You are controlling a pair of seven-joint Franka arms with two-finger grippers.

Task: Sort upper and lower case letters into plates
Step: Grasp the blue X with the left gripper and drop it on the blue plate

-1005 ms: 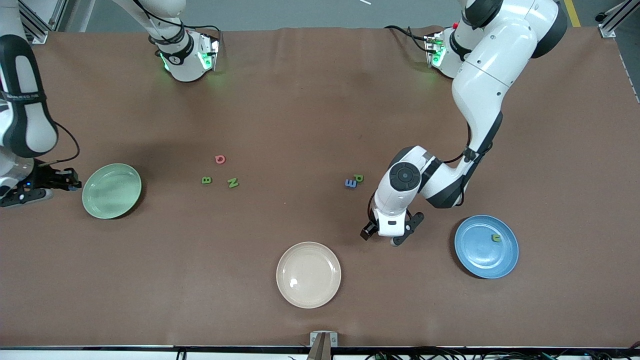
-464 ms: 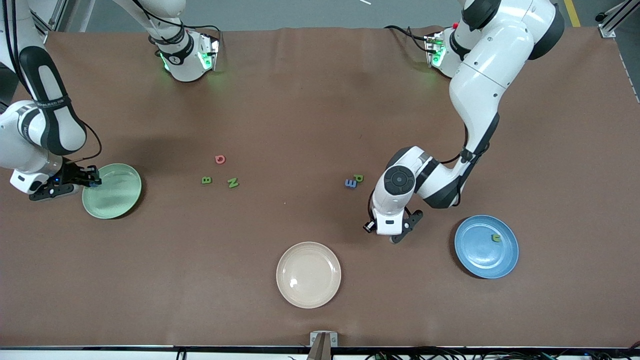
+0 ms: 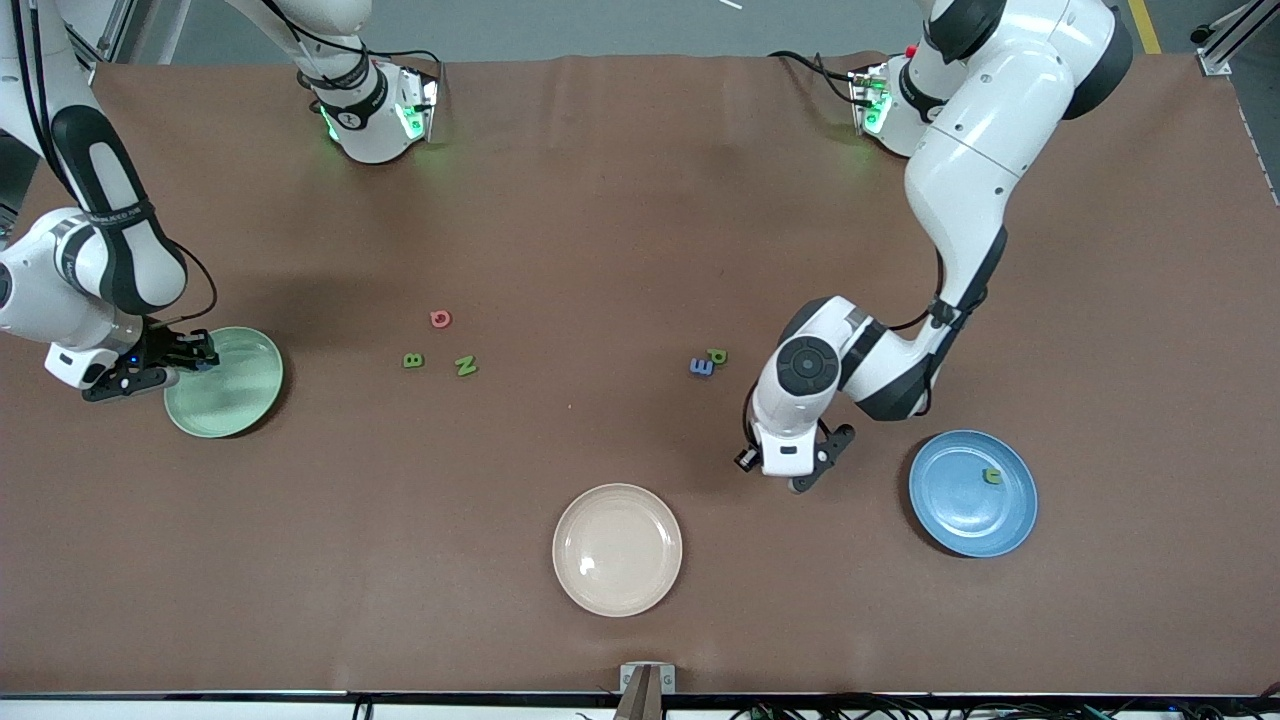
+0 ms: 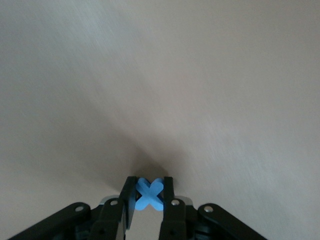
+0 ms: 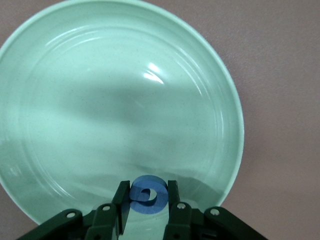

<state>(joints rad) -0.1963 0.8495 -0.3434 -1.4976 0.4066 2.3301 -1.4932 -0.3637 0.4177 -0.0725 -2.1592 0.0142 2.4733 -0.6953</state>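
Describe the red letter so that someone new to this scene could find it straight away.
Start at the mint plate toward the right arm's end of the table, then move toward the table's middle to a trio of small letters. The red letter is the one farthest from the front camera; the two others, B and N, are green.

Premises: robotics laboratory. Evidence: two white robot arms (image 3: 960, 180) bolted to a brown-covered test table (image 3: 640, 200), aluminium framing (image 3: 1225, 40), grey industrial floor (image 3: 600, 25).
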